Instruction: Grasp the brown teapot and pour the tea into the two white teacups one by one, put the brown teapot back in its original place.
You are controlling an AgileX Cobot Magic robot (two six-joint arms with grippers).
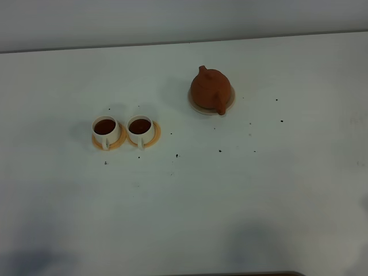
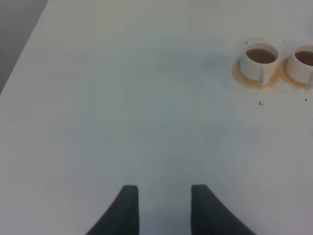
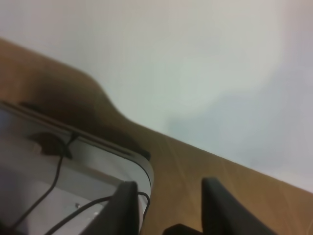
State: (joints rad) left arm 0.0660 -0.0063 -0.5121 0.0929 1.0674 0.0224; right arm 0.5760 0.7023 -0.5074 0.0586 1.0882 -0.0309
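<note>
The left gripper (image 2: 161, 208) is showing at the bottom of the left wrist picture, its two dark fingers (image 2: 124, 210) standing apart with a clear gap of bare table between them, and it is holding nothing. The right gripper (image 3: 166, 208) is appearing at the bottom of the right wrist picture, also with its two dark fingers (image 3: 220, 205) standing apart and a dark object between them; behind it a brown wooden surface (image 3: 205, 166) is running across the frame, and a pale grey box with black cables (image 3: 73, 176) is sitting at the lower left. Neither gripper is showing in the high picture. Going outward, the white table (image 1: 259, 190) is filling nearly all of the high picture, with small dark specks scattered around its middle. The two white teacups (image 1: 123, 131) are standing side by side at the middle left of this frame, close together, each on its own thin orange saucer (image 1: 152, 138), and both are holding dark brown tea. The same cups are appearing at the upper right of the left wrist picture, the right one cut by the edge. The brown teapot (image 1: 210, 89) is sitting upright, lid on, in the upper middle of the high frame, resting on the round cream coaster (image 1: 230, 98), well apart from the cups
</note>
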